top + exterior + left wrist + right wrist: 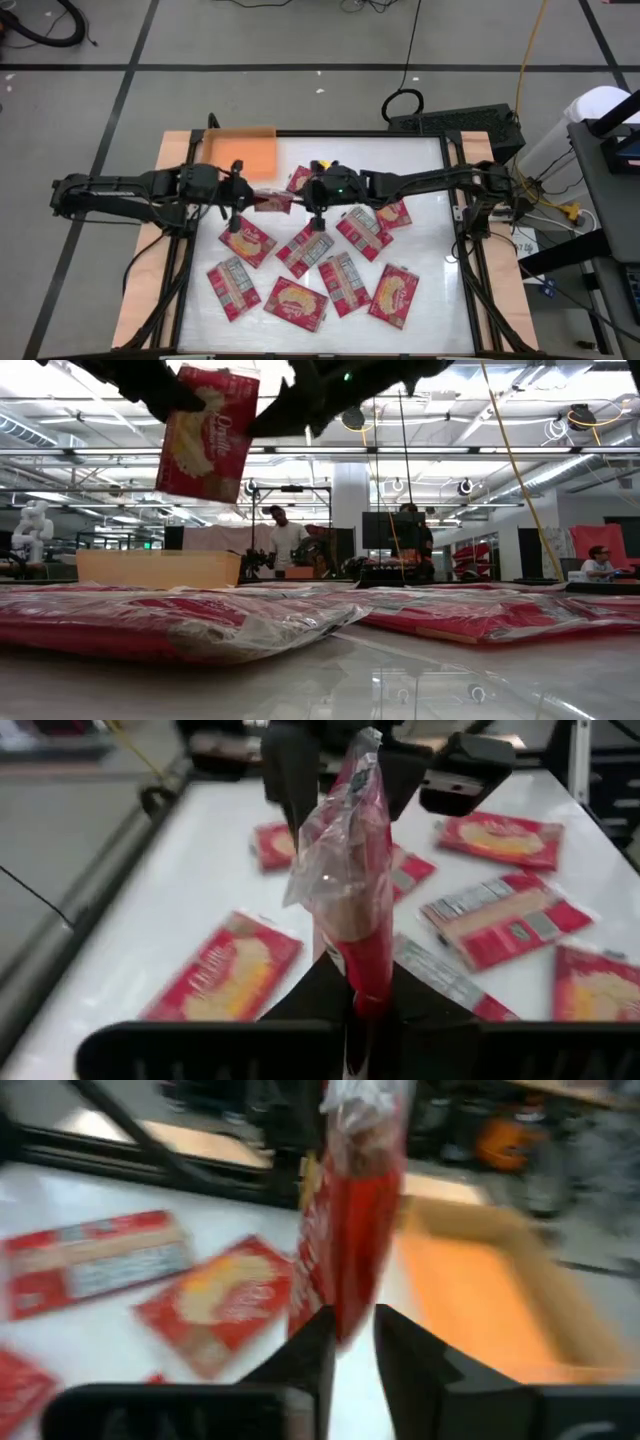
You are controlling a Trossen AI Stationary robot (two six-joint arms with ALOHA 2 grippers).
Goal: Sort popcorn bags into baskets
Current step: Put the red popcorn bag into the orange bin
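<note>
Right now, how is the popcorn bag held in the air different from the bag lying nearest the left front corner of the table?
The held bag hangs above the table, edge up, pinched by the left gripper; the corner bag lies flat, touched by nothing. The held bag is close to the orange basket; the corner bag is far from it. Both are red packets.

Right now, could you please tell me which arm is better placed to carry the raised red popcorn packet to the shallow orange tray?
Left: the left gripper clamps the red popcorn packet and sits nearer the orange tray; the right gripper looks slightly parted around it.
</note>
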